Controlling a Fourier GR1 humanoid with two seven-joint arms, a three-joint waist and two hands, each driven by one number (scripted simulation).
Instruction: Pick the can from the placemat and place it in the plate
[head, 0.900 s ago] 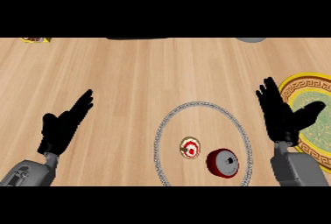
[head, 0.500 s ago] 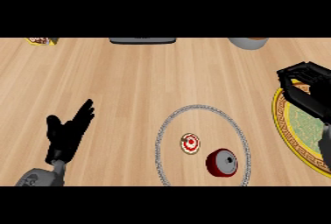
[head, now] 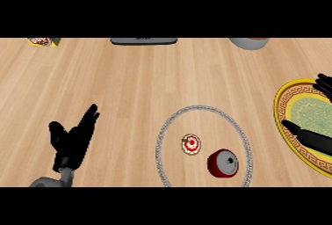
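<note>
A red can (head: pixel 224 163) with a grey top lies inside the oval grey-rimmed placemat (head: pixel 170 124), at its lower right. Beside it on the mat sits a small round red-and-white object (head: pixel 190 143). The yellow plate (head: pixel 284 102) with a green centre is at the right edge, partly cut off. My right hand (head: pixel 312 139) hangs over the plate, thumb and fingers (head: pixel 323 83) spread wide apart with nothing between them; most of it is out of view. At the lower left, my left hand (head: pixel 73 139) rests open, fingers up, well left of the mat.
Along the far edge of the wooden counter are a yellow box (head: pixel 43 41), a dark flat object (head: pixel 143 41) and a grey bowl (head: pixel 250 43).
My right hand has swung from beside the mat out to the right edge, over the plate. The left hand has sunk lower in the view. The can has not moved on the mat.
</note>
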